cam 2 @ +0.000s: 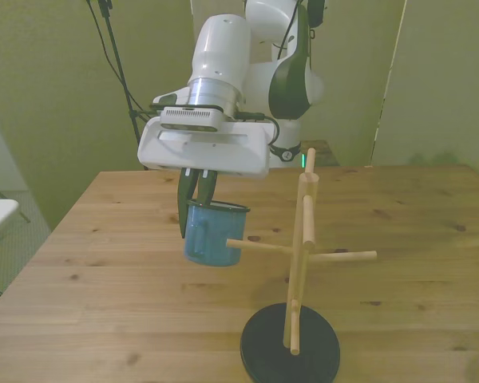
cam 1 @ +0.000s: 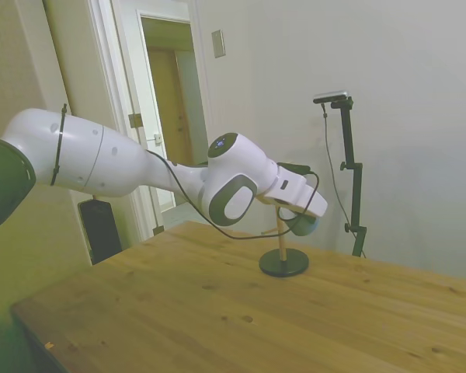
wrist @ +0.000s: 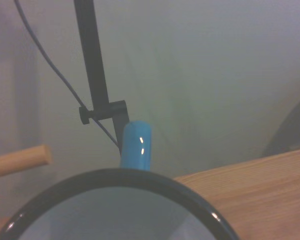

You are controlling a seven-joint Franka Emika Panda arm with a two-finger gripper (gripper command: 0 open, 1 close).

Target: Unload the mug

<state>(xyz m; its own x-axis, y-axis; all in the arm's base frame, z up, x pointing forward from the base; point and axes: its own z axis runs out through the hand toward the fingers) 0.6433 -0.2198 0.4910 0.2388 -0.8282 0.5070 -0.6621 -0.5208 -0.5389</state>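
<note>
My gripper (cam 2: 193,203) is shut on the dark rim of the light-blue mug (cam 2: 213,236), one finger inside and one outside. The mug hangs tilted in the air above the table, on the front view's left of the wooden peg stand (cam 2: 303,239). The tip of one side peg (cam 2: 233,243) shows in front of the mug's body. In the wrist view the mug's rim (wrist: 121,174) and blue handle (wrist: 136,145) fill the foreground, and a peg end (wrist: 20,161) lies beside the handle, apart from it. In the side view the mug (cam 1: 306,226) peeks out under the hand.
The stand's round black base (cam 2: 290,348) sits near the table's front edge, with other pegs sticking out toward the front view's right (cam 2: 351,256). The wooden table (cam 2: 104,303) stretches around it. A doorway (cam 1: 171,93) shows behind the arm in the side view.
</note>
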